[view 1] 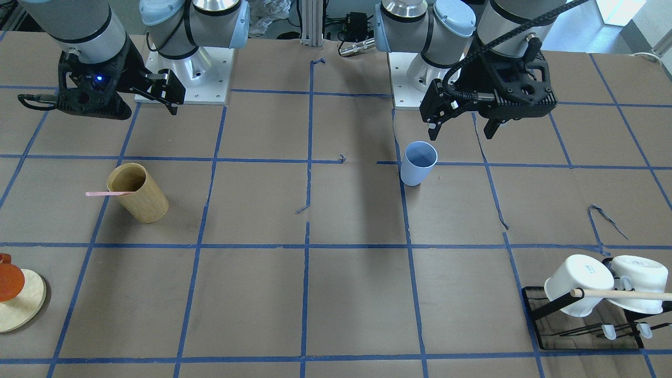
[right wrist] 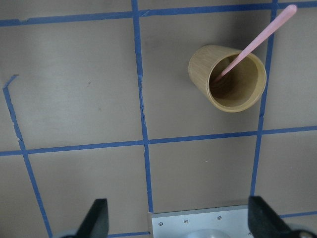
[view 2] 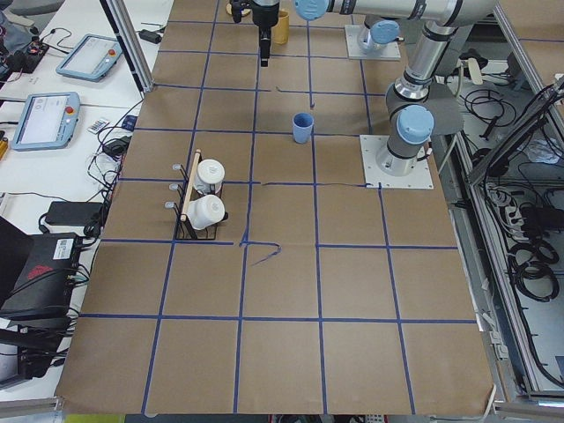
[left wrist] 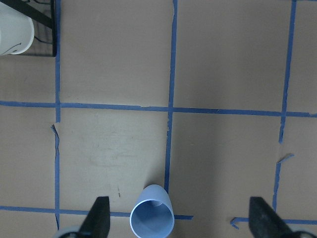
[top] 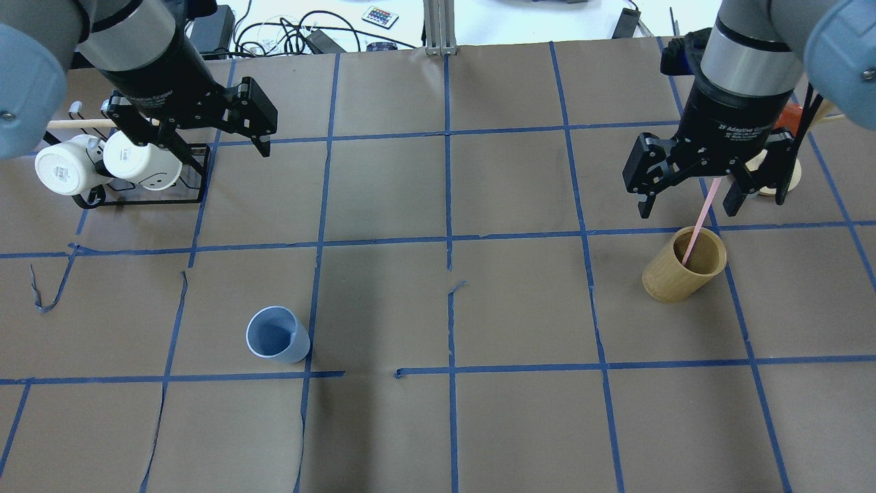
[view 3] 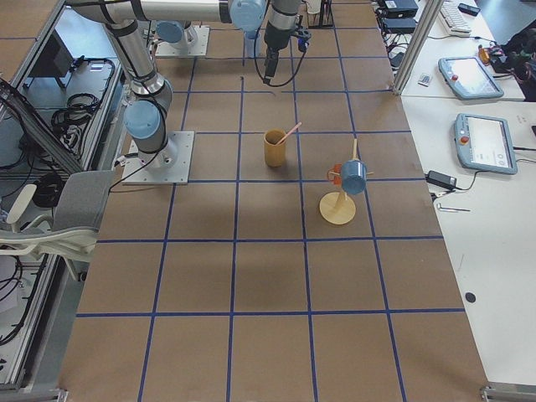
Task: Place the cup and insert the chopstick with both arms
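The light blue cup (view 1: pixel 418 163) stands upright and empty on the brown table; it also shows in the overhead view (top: pixel 277 334) and the left wrist view (left wrist: pixel 152 218). My left gripper (view 1: pixel 462 128) is open and empty, raised well above the table, apart from the cup. The pale pink chopstick (top: pixel 699 222) leans inside a tan wooden cylinder (top: pixel 684 274); it also shows in the right wrist view (right wrist: pixel 257 37). My right gripper (top: pixel 688 204) is open and empty, hanging on the robot's side of the chopstick without touching it.
A black rack (top: pixel 195 198) holds two white mugs (top: pixel 102 164) and a wooden dowel toward the table's far left corner. A round wooden stand (view 1: pixel 26 310) with an orange mug stands near the right arm's side. The two arm base plates (view 1: pixel 184 79) sit at the robot's edge.
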Action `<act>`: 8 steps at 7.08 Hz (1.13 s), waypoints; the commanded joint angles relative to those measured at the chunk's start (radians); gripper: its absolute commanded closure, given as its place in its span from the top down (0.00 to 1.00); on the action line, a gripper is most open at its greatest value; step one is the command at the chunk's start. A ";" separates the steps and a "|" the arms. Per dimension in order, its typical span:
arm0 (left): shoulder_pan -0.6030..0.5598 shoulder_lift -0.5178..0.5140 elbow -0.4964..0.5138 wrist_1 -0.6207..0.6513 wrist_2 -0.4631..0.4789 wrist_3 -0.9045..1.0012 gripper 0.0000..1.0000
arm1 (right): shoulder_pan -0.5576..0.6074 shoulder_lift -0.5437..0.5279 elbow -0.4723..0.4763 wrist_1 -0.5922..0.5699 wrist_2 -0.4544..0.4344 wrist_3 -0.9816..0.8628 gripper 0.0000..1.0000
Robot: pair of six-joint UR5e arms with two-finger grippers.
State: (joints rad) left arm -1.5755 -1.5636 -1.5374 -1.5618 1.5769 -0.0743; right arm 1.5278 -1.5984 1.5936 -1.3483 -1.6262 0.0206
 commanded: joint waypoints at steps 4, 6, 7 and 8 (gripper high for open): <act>-0.001 0.000 -0.010 0.000 -0.008 0.002 1.00 | 0.000 0.000 0.000 0.001 0.000 0.001 1.00; 0.003 0.023 -0.042 -0.004 -0.005 0.023 1.00 | 0.000 0.000 0.000 0.001 0.003 0.006 1.00; 0.008 0.043 -0.084 0.008 0.003 0.168 1.00 | -0.001 0.002 0.002 0.001 -0.001 -0.004 1.00; 0.009 0.071 -0.128 -0.001 0.006 0.212 1.00 | 0.000 0.000 0.002 -0.003 0.003 0.002 1.00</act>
State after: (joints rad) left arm -1.5693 -1.5213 -1.6170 -1.5601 1.5782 0.0588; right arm 1.5272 -1.5978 1.5948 -1.3479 -1.6252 0.0214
